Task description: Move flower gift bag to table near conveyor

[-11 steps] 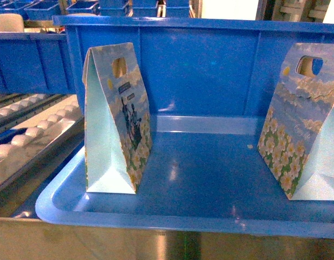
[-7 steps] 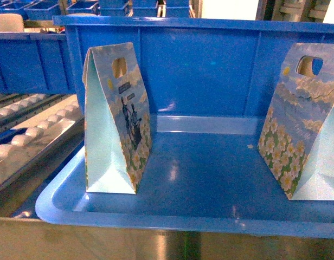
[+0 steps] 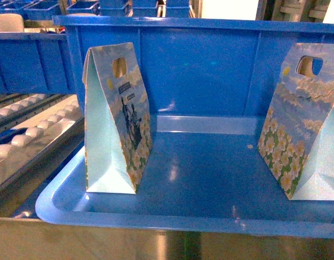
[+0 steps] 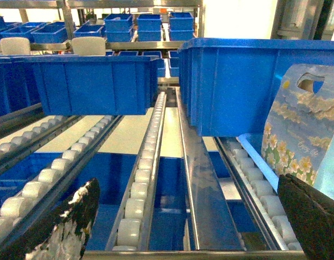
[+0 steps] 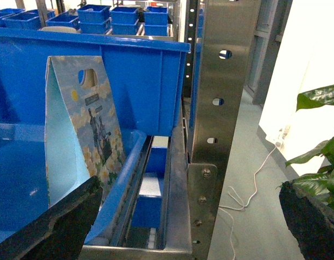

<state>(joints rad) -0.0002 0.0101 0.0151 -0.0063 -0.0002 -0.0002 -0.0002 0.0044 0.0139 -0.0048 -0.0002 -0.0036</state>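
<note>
Two flower gift bags stand upright in a blue bin (image 3: 172,216): one at the left (image 3: 115,119) and one at the right edge (image 3: 302,119). The bin rests on the conveyor (image 3: 31,135), a steel rack with white roller tracks. Neither gripper shows in the head view. My left gripper (image 4: 183,227) is open over the roller tracks (image 4: 142,179), and a gift bag (image 4: 302,127) stands just beyond its right finger. My right gripper (image 5: 183,227) is open beside the bin's right wall, with a gift bag (image 5: 83,119) behind its left finger. The table is out of view.
More blue bins (image 4: 96,81) sit on the rack farther back and to the left. A perforated steel post (image 5: 221,108) stands right of the bin. Beyond it are grey floor with a white cable (image 5: 254,184) and plant leaves (image 5: 319,97).
</note>
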